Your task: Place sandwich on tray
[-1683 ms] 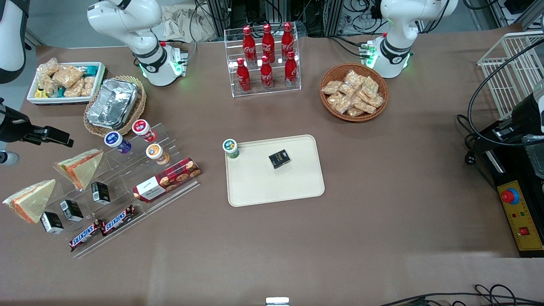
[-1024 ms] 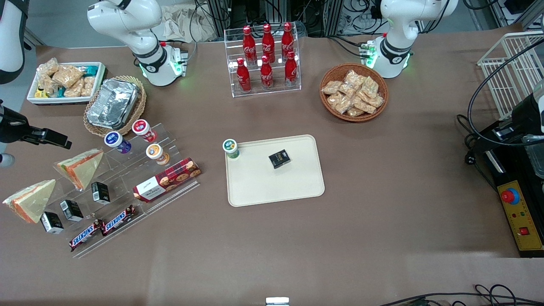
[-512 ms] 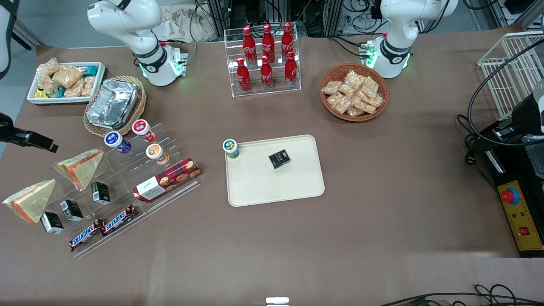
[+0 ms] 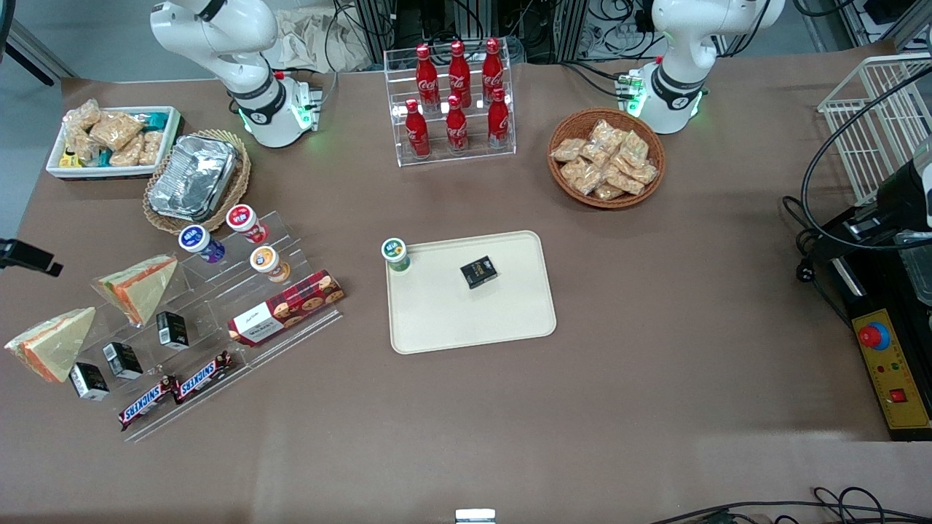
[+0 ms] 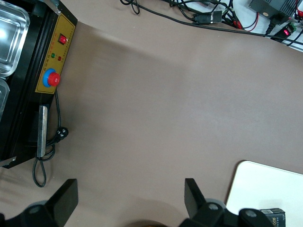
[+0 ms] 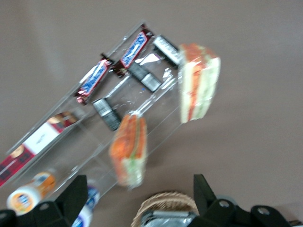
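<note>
End effector [image 4: 30, 257] shows in the front view only as a dark part at the table's [image 4: 655, 349] edge, at the working arm's end, apart from everything on it. The sandwich [image 4: 138, 287] leans on the upper step of a clear acrylic display stand [image 4: 240, 306], well apart from the tray [image 4: 502, 320]. A second sandwich wedge [image 4: 49, 351] sits nearer the camera, beside small black boxes [image 4: 122, 359] and two Snickers bars [image 4: 175, 389]. Yogurt cups [image 4: 242, 222] and a tartan biscuit box [image 4: 285, 307] share the stand. On the tray lie a green-lidded cup [image 4: 395, 254], at one corner, and a small black box [image 4: 478, 272]. A foil container [image 4: 194, 177] rests in a wicker basket [image 4: 240, 182], farther from the camera than the stand.

From the right wrist, the end effector [image 6: 139, 181] is released, its fingers [image 6: 75, 191] spread wide and holding nothing. The sandwich [image 6: 129, 153] appears between them, on the stand, not touched. The second wedge [image 6: 199, 82], the Snickers bars [image 6: 113, 64] and the wicker basket's [image 6: 163, 201] rim are also seen.

Through the left wrist camera, one tray [image 5: 260, 189] corner shows with the black box [image 5: 273, 216] on it, plus bare table [image 5: 156, 104] and a control box [image 5: 53, 61] with a red button.
</note>
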You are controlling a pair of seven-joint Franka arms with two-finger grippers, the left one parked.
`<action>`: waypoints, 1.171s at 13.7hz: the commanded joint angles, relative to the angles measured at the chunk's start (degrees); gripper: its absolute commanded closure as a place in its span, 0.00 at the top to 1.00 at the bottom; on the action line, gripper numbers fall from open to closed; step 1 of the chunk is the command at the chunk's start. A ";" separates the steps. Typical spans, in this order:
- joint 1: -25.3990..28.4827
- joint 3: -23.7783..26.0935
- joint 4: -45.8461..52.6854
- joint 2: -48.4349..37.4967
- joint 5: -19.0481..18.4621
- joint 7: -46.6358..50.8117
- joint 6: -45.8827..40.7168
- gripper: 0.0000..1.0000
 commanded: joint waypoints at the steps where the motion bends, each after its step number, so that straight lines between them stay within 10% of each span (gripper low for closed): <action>1: -1.29 0.32 1.57 4.16 -0.04 -1.34 4.94 0.99; 16: -4.63 0.41 1.48 14.89 0.40 -7.40 20.96 0.99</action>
